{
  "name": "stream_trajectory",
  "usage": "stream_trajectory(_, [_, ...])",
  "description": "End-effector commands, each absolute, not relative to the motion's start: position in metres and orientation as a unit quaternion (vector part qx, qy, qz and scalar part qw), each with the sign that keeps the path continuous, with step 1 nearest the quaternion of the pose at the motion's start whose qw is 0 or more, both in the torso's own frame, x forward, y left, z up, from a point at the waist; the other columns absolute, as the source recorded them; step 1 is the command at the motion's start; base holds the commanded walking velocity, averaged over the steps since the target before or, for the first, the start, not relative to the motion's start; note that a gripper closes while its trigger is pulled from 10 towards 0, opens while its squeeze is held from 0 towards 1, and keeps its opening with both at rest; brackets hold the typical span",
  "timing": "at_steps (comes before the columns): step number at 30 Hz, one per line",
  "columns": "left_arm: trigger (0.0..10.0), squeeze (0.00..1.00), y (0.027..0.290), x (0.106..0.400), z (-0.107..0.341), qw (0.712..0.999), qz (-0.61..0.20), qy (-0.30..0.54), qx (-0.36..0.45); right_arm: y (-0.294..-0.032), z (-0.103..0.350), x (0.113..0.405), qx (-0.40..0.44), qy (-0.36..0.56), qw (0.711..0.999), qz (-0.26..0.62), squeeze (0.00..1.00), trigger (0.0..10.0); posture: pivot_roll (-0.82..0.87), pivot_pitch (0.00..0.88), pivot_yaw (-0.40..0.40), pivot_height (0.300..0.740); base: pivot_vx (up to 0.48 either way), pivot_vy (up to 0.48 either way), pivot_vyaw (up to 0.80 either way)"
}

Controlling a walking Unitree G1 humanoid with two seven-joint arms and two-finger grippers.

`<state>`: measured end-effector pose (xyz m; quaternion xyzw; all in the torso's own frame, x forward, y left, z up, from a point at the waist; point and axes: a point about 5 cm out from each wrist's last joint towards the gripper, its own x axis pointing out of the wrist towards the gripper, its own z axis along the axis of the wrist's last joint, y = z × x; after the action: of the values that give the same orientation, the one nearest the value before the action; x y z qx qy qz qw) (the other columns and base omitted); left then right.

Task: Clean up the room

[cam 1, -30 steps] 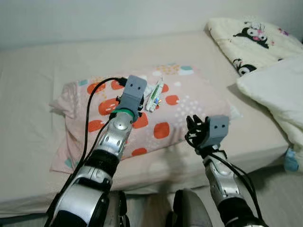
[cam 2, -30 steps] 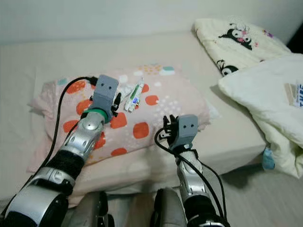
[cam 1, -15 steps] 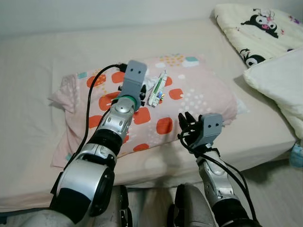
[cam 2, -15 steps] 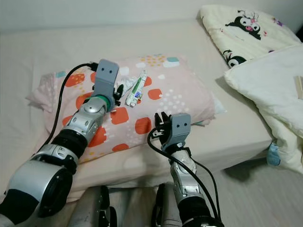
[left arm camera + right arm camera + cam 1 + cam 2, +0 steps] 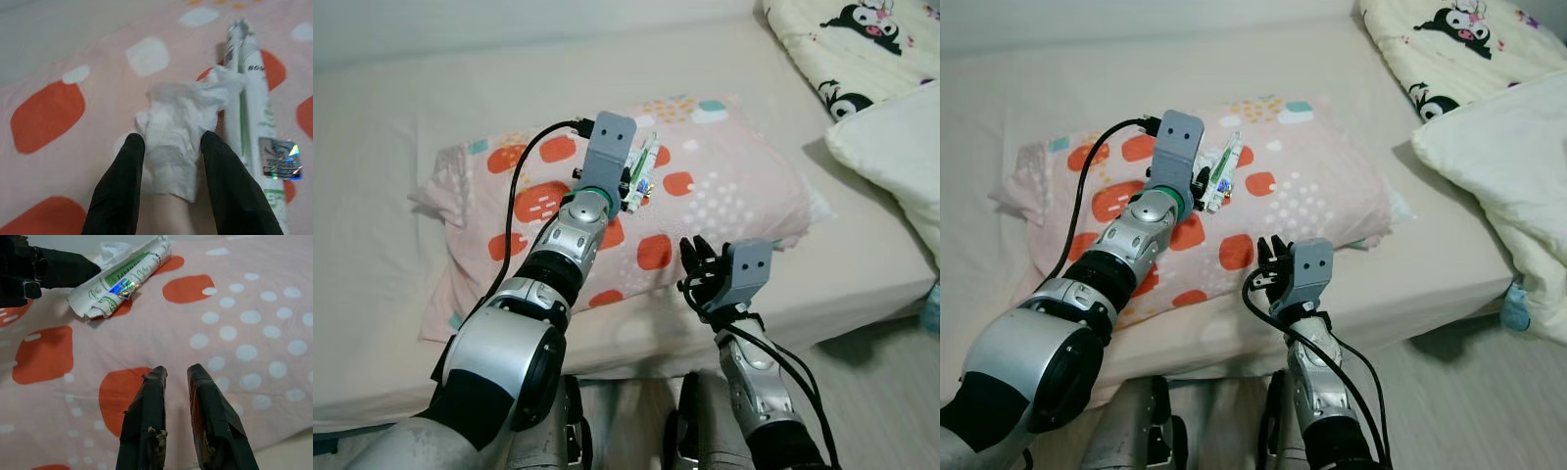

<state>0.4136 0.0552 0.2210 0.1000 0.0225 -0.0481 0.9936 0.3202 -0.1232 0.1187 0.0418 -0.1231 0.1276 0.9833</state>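
Now the left gripper (image 5: 168, 161) reaches over a spotted pillow (image 5: 724, 196) on the bed (image 5: 401, 108), its fingers spread on either side of a crumpled tissue (image 5: 178, 125), not yet closed. Just beside the tissue, touching it, lies a white and green wrapper (image 5: 254, 122). To do this well, the fingers should probably sink slightly into the soft pillow and pinch the tissue's bulk, keeping clear of the wrapper. The right gripper (image 5: 176, 382) hovers near the pillow's front edge, fingers slightly parted, grasping nothing. Open bed lies on the left; a blanket (image 5: 847, 49) sits well apart on the right.
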Motion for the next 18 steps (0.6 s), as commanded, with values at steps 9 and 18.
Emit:
stream_trajectory(9, [0.0,0.00,0.054,0.412,0.214,0.992,-0.041,0.028,0.113,-0.123,0.112,0.316,0.046,-0.108,0.985,0.125,0.00,10.0,0.03,0.311,0.110,0.623,0.000,0.000,0.00])
stream_trajectory(18, [0.0,0.00,0.064,0.415,0.219,0.995,-0.022,0.014,0.094,-0.128,0.122,0.322,0.048,-0.118,0.984,0.122,0.00,10.0,0.04,0.311,0.094,0.623,0.000,0.000,0.00])
